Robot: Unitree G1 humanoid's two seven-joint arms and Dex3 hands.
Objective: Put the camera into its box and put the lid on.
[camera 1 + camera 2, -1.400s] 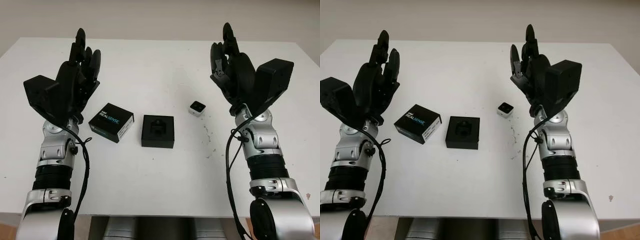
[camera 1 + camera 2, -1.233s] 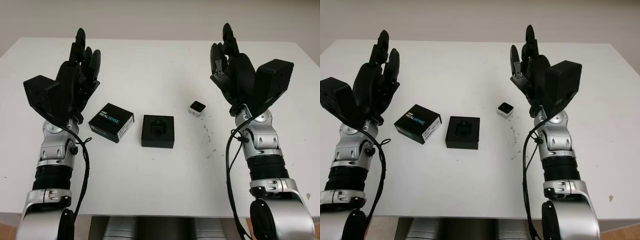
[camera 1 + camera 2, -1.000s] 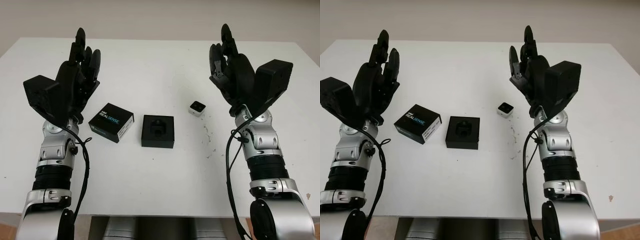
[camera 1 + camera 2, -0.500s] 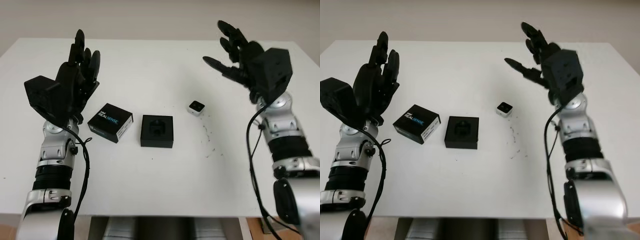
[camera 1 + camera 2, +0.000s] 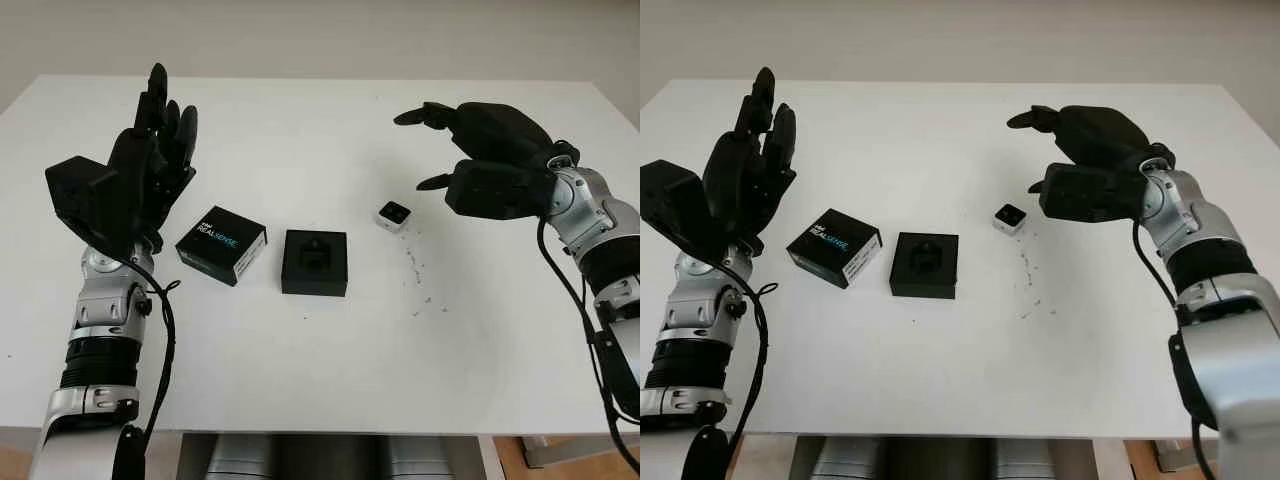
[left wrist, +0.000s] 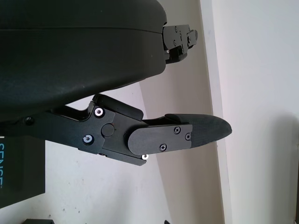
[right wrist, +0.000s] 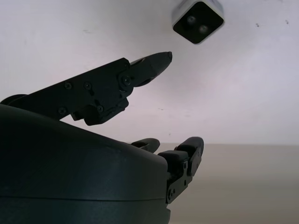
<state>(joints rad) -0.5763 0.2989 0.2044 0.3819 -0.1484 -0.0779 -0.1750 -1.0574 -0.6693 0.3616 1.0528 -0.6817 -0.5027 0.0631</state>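
Camera (image 5: 394, 214) first: a small white cube with a dark lens face turned up, lying on the table (image 5: 320, 370) at about two o'clock from the box (image 5: 315, 262). The box is open, black, with a moulded recess in its foam; its lid (image 5: 221, 245), black with printed lettering, lies just beside it at nine o'clock, apart from it.

The right hand (image 5: 478, 160) hangs above the table at three o'clock from the camera, near but not touching, palm turned down and toward it. It holds nothing and is open, thumb below and the other fingers arched above. In the right wrist view a fingertip (image 7: 159, 59) points toward the camera with bare table between them.

The left hand (image 5: 150, 150) is raised at ten o'clock from the lid, open, holding nothing.

The camera looks light and rigid, with smooth, probably slippery, flat sides, and the lens face is the part to spare. A pinch across two opposite side walls seems best, thumb on one and a finger on the other, kept low enough not to squirt it out. Its small size leaves little room for error, and whether it sits square to the hand is hard to judge from here. It should need only a gentle squeeze, and must go lens-side correct into the recess.
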